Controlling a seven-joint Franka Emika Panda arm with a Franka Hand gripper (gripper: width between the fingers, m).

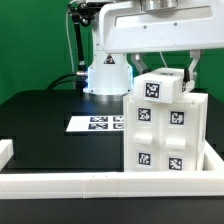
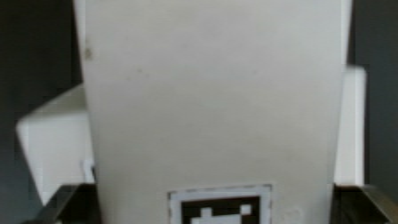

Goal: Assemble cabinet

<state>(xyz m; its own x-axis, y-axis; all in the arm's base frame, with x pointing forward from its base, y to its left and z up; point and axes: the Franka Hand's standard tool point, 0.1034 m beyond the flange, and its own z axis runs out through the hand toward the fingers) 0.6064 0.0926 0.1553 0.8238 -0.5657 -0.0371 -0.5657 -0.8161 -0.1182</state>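
The cabinet (image 1: 165,125) is a large white box with two tall tagged doors on its front. It stands upright on the black table at the exterior view's right, against the low white rail. My gripper (image 1: 161,72) is directly above it, one finger on each side of the cabinet's narrower top part (image 1: 158,86), and appears shut on it. In the wrist view a tall white panel of the cabinet (image 2: 205,100) with a tag (image 2: 221,205) fills the space between my gripper's (image 2: 217,208) dark fingers (image 2: 71,203). A wider white part (image 2: 50,120) shows behind it.
The marker board (image 1: 95,123) lies flat on the table left of the cabinet. The low white border rail (image 1: 90,184) runs along the front edge and up both sides. The arm's white base (image 1: 106,76) stands at the back.
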